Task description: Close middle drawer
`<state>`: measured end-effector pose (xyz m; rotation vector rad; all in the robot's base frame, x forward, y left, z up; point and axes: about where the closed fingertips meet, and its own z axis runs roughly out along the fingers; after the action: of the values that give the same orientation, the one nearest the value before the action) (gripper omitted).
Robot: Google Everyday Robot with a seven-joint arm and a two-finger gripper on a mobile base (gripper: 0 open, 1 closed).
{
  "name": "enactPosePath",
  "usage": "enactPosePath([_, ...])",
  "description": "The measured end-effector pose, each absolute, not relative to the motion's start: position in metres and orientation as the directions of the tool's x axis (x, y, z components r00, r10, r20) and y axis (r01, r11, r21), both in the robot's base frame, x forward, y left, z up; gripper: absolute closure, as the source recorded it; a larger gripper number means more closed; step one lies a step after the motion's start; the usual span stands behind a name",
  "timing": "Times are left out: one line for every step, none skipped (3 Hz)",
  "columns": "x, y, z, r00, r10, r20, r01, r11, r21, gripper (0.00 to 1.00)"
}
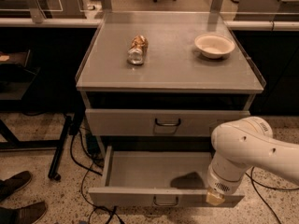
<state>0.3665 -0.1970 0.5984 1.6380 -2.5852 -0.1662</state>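
I have the end effector (215, 198) low at the right end of the middle drawer (149, 171), at its front panel (140, 197); whether it is released or clenched I cannot tell. The drawer sits pulled well out beneath the shut upper drawer (126, 122), with its long axis left to right, so I judge the push must go straight back into the cabinet. Its grey inside holds nothing. On the tabletop (177, 69), a white bowl (214, 45) looks empty.
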Motion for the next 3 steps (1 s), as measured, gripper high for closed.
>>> enactPosePath([0.353,-0.190,0.557,-0.436,-0.899,0.034,-0.878,0.434,0.202,1.00])
enactPosePath([0.353,-0.178,0.484,-0.452,-0.888,0.081,-0.849,0.456,0.267,1.00])
enactPosePath([0.353,-0.177,0.480,-0.459,-0.884,0.089,-0.843,0.465,0.270,1.00])
